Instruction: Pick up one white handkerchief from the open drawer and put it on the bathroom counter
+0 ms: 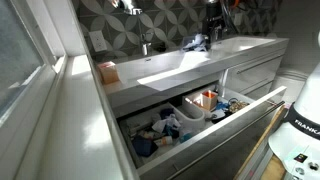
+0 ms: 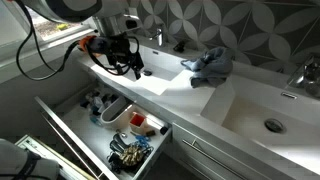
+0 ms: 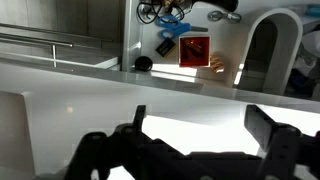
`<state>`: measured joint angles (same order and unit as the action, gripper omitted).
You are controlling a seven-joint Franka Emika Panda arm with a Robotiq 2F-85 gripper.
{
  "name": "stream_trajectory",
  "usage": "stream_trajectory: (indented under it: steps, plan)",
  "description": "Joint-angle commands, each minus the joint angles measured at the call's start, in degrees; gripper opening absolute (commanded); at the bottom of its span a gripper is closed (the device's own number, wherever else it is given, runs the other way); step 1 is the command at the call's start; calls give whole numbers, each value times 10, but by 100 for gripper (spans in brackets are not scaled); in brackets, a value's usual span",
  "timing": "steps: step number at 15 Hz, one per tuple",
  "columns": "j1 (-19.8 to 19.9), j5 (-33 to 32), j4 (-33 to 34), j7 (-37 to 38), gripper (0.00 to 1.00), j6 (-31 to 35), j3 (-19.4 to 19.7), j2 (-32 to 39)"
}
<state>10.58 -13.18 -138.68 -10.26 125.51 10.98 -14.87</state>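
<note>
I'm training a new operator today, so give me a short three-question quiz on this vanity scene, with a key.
1. True or false: the drawer is shut.
2. Where is the gripper? A) inside the drawer B) above the counter C) below the drawer
3. Fill in: in the wrist view the jaws stand ____, with nothing between them.

Key: 1 false, it is pulled out; 2 B; 3 open.
</note>
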Motion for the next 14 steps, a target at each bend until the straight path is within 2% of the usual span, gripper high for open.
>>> stream_trajectory:
  steps: [1, 9, 14]
  plan:
    - [0, 0, 1, 0, 100, -1, 0, 0]
    - [0, 0, 1, 0, 100, -1, 0, 0]
    - [-35, -11, -62, 2, 100, -14, -48, -90]
